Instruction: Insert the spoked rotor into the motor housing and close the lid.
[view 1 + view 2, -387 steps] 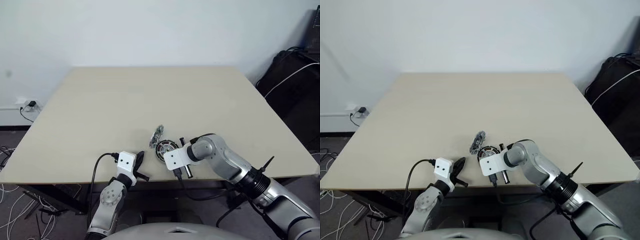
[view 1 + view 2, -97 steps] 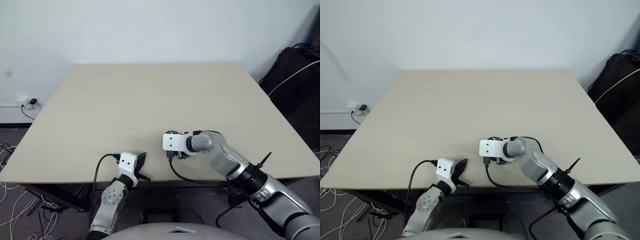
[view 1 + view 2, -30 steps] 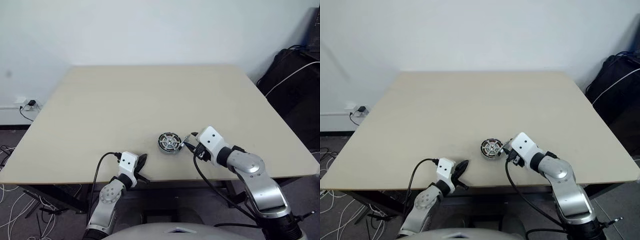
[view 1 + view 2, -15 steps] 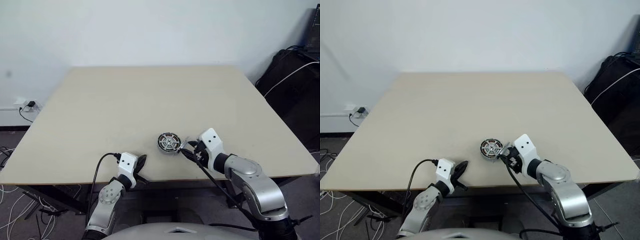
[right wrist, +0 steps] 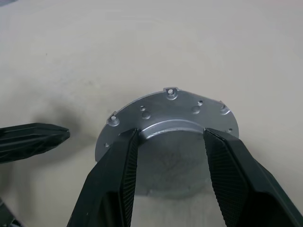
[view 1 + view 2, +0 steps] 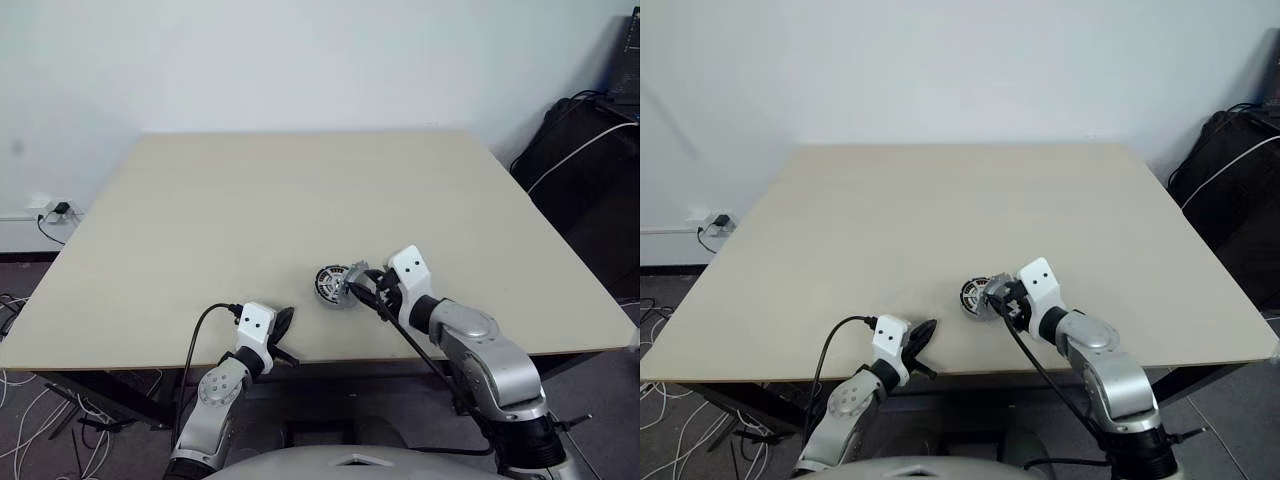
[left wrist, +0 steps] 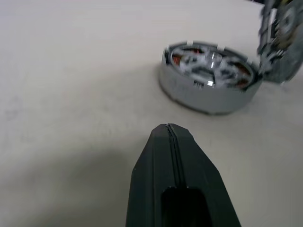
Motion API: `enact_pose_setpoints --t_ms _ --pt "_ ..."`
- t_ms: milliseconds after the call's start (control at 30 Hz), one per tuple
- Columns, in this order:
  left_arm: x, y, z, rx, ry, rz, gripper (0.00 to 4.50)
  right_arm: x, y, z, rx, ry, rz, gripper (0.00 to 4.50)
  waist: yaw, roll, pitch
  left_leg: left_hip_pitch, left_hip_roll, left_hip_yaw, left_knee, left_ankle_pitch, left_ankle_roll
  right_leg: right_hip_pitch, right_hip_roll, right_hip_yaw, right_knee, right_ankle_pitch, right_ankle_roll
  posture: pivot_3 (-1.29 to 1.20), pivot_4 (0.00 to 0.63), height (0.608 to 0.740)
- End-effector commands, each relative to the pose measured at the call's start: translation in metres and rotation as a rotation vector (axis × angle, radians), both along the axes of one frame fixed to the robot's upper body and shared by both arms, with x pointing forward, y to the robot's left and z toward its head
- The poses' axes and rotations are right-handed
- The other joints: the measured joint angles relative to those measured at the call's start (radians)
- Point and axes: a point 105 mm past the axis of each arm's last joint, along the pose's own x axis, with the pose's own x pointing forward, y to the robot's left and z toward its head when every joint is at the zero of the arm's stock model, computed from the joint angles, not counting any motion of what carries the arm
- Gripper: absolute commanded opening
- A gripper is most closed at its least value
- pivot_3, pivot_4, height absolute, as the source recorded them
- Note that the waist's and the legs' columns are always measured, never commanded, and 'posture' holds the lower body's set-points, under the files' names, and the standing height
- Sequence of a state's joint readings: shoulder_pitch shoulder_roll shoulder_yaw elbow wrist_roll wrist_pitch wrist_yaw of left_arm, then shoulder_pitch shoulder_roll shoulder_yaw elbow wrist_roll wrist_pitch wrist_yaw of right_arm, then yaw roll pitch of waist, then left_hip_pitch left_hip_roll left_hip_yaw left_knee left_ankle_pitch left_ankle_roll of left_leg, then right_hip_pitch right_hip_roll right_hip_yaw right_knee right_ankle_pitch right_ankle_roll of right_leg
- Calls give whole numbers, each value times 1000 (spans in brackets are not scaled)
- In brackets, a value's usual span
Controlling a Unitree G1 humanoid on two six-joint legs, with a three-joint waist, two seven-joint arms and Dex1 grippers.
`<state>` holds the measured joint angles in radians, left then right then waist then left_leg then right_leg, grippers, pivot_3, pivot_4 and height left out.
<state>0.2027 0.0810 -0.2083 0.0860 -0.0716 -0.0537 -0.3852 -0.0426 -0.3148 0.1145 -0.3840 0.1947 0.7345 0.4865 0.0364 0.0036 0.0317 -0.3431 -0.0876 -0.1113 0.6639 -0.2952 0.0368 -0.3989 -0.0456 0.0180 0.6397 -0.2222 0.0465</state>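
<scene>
Right pincer point(image 5: 170, 142): its two black fingers point(image 5: 113, 184) stand about half apart and are clamped on the lid point(image 5: 168, 116), one on each flank of the round cap, so the disc is carried rather than resting on the tabletop point(image 6: 250, 210).
Lid: a silver-grey flanged disc with small screw ears round its edge, held tilted, its flange end out ahead of the fingertips; gripping by the sides looks meant to leave its face free to meet the housing.
Motor housing point(image 7: 210, 75): flat on the tabletop just ahead of and below the right pincer, open top up, with copper windings and silver spokes visible inside; the spoked rotor appears seated already, so only the closing seems left.
Lid to housing: in the left wrist view the lid hangs at the housing's right-hand rim, very close; I cannot tell whether they touch.
Left pincer point(image 7: 169, 130): fingers pressed fully together, holding nothing, low at the near edge with the housing well ahead of its tip, seemingly parked clear of the work.
Next, as I judge: level the lid and centre it over the rim before lowering.
</scene>
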Motion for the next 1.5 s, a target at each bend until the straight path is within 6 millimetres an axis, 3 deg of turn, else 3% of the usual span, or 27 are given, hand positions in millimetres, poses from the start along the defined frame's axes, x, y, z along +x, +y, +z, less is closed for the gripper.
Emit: enact_pose_setpoints --t_ms 33,533,933,1033,1300,1367,1500 --pt "5 -3 16 -10 -53 -2 0 12 3 5 -20 -49 -10 2313 0 0 0 0 0 0 0 0 0 0 0 0 0 0 0 0 0 740" --pt "3 4 8 -3 -42 16 0 40 6 -24 -87 10 -15 2313 3 1 0 0 0 0 -1 2 4 -1 0 -1 -1 0 -1 0 0 740" --pt "1 7 -2 -1 -34 23 0 36 16 -48 -100 81 0 2313 -5 4 -2 0 0 0 -2 2 4 -1 0 0 -1 0 -1 0 0 740" --pt "2 7 -3 0 -35 23 0 36 17 -40 -83 49 -3 2313 -6 4 -2 0 0 0 -2 2 4 -1 0 -1 -1 0 -1 0 0 740" --pt "1 6 -3 -4 -41 27 0 39 20 16 129 -157 -147 2313 -5 4 -2 -5 -1 1 -2 2 4 -8 0 1 1 0 -1 0 0 740" --pt "1 5 -1 -7 -45 26 0 38 22 21 190 -164 -210 2313 -6 4 -2 -5 0 0 -2 2 4 -8 0 1 1 0 -1 0 0 740" --pt "4 1 1 -10 -47 12 0 40 32 10 86 -188 -310 2313 -8 5 -2 -5 0 1 -2 2 3 -9 1 2 2 0 -1 0 0 740"
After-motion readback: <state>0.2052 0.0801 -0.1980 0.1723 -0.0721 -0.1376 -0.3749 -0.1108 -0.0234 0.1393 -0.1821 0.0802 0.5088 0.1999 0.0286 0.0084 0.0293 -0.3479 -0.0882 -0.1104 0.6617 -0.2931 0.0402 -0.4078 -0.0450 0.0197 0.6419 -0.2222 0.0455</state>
